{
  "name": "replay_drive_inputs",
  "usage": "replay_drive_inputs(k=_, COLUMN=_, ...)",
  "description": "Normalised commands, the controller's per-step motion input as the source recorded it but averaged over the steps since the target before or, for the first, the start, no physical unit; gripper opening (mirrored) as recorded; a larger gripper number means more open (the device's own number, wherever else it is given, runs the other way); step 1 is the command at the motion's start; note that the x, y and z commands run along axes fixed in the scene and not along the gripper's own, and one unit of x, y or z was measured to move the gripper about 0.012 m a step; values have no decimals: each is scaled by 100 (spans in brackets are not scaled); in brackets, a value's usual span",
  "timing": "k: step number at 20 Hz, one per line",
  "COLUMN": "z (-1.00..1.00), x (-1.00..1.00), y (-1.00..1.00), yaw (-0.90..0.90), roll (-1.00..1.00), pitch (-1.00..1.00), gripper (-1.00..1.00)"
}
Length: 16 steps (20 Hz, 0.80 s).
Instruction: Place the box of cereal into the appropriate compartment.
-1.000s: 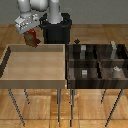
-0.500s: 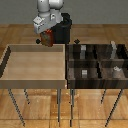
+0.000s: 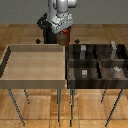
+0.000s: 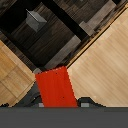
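Currently listed, largest first.

Light-wood tray [image 3: 11, 65]: large, shallow, on thin legs, at the exterior view's left. Position unchanged from the earlier frames.

Dark wooden bin [image 3: 98, 62]: streaky brown, divided into four cells, standing just beside the tray at the exterior view's right. Unchanged. The wrist view looks down on one corner of it, with the dividers [image 4: 65, 50] crossing.

Robot arm [image 3: 61, 10]: white with a dark base, behind the tray and bin. A second ago it hung over the tray's far corner at the exterior view's left; half a second ago, nearer the middle; now it stands above the seam where tray meets bin.

Tool [image 3: 62, 36]: fingers clamped on the box of cereal, one dark pad [image 4: 31, 96] showing at each side of the box in the wrist view.

Box of cereal [image 3: 62, 36]: small, flat, red and orange-brown. Held in the air, carried across with the arm, now above the tray's far rim next to the near-side compartment [image 3: 80, 51] of the bin's back row. In the wrist view its red face [image 4: 56, 87] overlaps the bin's corner.

Grey blocks [image 3: 84, 73]: small, lying in several of the bin's cells; one [image 4: 35, 20] shows in the wrist view. Unmoved.
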Motion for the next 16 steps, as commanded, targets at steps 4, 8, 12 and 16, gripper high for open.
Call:
replay_drive_inputs(k=4, z=0, x=0, y=100, yaw=0, roll=0, pitch=0, gripper=-100)
replay_drive_inputs(k=8, z=0, x=0, y=100, yaw=0, roll=0, pitch=0, gripper=-100)
replay_drive_inputs(k=12, z=0, x=0, y=100, yaw=0, roll=0, pitch=0, gripper=-100)
replay_drive_inputs(k=16, z=0, x=0, y=100, yaw=0, roll=0, pitch=0, gripper=-100)
